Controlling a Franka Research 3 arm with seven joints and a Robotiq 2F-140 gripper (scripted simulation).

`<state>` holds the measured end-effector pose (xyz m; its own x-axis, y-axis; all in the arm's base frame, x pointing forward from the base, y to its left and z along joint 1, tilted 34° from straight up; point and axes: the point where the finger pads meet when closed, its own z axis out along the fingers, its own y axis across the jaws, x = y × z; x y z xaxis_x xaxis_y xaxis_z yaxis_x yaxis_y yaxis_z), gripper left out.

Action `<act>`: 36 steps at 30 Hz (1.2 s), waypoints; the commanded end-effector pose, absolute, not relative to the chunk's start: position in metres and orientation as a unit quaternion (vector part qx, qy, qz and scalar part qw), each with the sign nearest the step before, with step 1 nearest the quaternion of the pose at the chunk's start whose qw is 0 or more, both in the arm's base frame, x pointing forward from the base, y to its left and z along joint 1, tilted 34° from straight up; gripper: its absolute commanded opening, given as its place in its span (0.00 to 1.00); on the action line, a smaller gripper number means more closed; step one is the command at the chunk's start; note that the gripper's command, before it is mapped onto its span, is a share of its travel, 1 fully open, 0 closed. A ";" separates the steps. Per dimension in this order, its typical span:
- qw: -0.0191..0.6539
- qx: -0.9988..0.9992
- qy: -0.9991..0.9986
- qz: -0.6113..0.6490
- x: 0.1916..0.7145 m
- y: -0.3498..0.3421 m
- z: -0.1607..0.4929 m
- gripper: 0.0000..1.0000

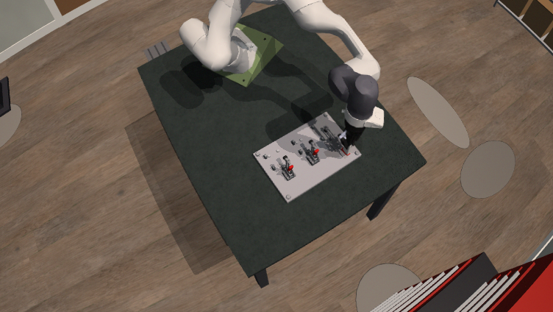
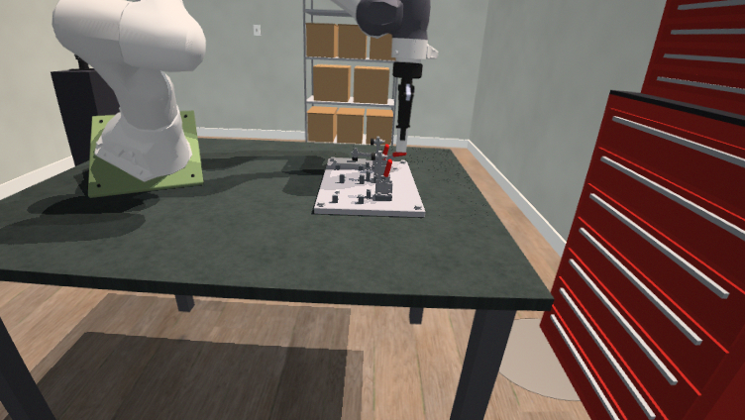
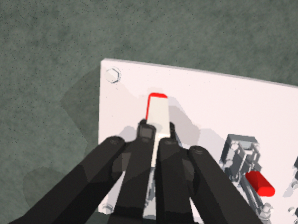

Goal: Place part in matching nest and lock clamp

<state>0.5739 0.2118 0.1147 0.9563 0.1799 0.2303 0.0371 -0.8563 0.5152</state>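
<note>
The grey fixture plate (image 1: 306,155) lies on the dark table and carries three nests with toggle clamps. My gripper (image 1: 345,146) is shut and empty. It stands upright over the clamp (image 1: 332,141) nearest the plate's right corner. In the wrist view the closed fingertips (image 3: 157,133) rest on that clamp's red-tipped handle (image 3: 157,106), which lies low, close to the plate. From the side the handle tip (image 2: 398,154) shows just under my fingertips (image 2: 401,138). I cannot make out the part clearly; that nest is in the arm's shadow.
The other two clamps (image 1: 312,153) (image 1: 288,169) have red handles standing up (image 2: 387,167). The robot base on a green wedge (image 1: 248,54) is at the table's back. A red tool cabinet (image 2: 668,224) stands to the right, off the table.
</note>
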 end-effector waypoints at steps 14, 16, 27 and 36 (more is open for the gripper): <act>0.260 0.954 0.057 0.137 0.575 0.211 0.112 0.00; 0.260 0.954 0.057 0.137 0.575 0.211 0.112 0.00; 0.260 0.954 0.057 0.137 0.575 0.211 0.112 0.00; 0.260 0.954 0.057 0.137 0.576 0.210 0.110 0.00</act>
